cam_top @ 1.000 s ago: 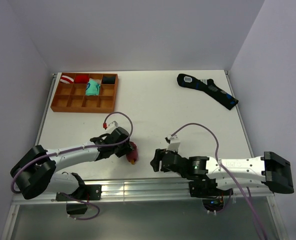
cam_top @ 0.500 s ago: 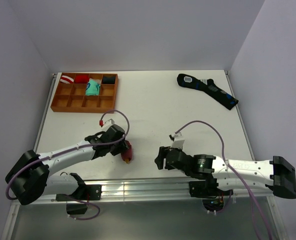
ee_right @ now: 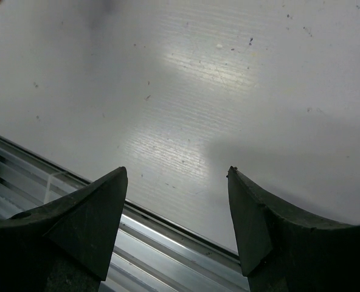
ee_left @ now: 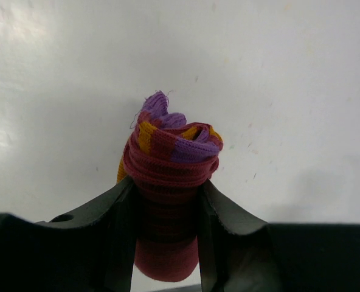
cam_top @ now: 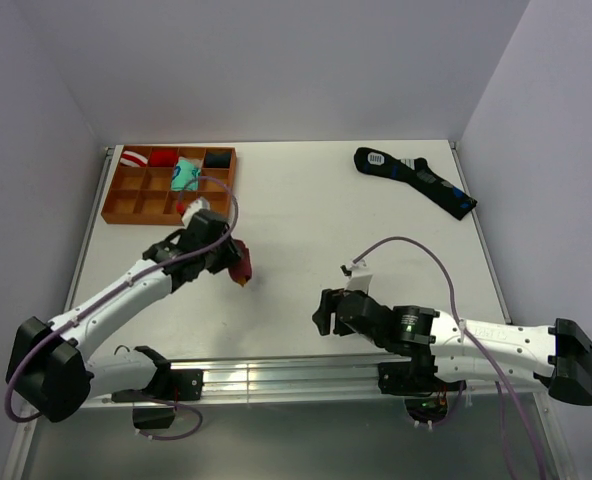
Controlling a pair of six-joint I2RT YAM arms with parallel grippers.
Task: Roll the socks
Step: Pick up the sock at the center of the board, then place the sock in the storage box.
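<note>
The socks [ee_left: 168,158] are a tight maroon roll with orange and purple at its end, clamped between the fingers of my left gripper [ee_left: 166,198]. In the top view that roll [cam_top: 241,268] hangs off the left gripper [cam_top: 234,262] over the table, a little below and right of the wooden tray. My right gripper [cam_top: 323,313] hovers near the table's front edge, right of centre. In the right wrist view the right gripper [ee_right: 177,173] stands open with only bare table between its fingers.
A wooden tray [cam_top: 136,210] with compartments sits at the back left, holding small rolled bundles [cam_top: 184,175] in its top row. A long black sock with blue marks [cam_top: 416,180] lies at the back right. The metal rail [ee_right: 143,243] of the front edge runs under the right gripper.
My left arm has carried the rolled socks up and back from the front of the table toward the tray. The right gripper has slid slightly up and right, still open.
</note>
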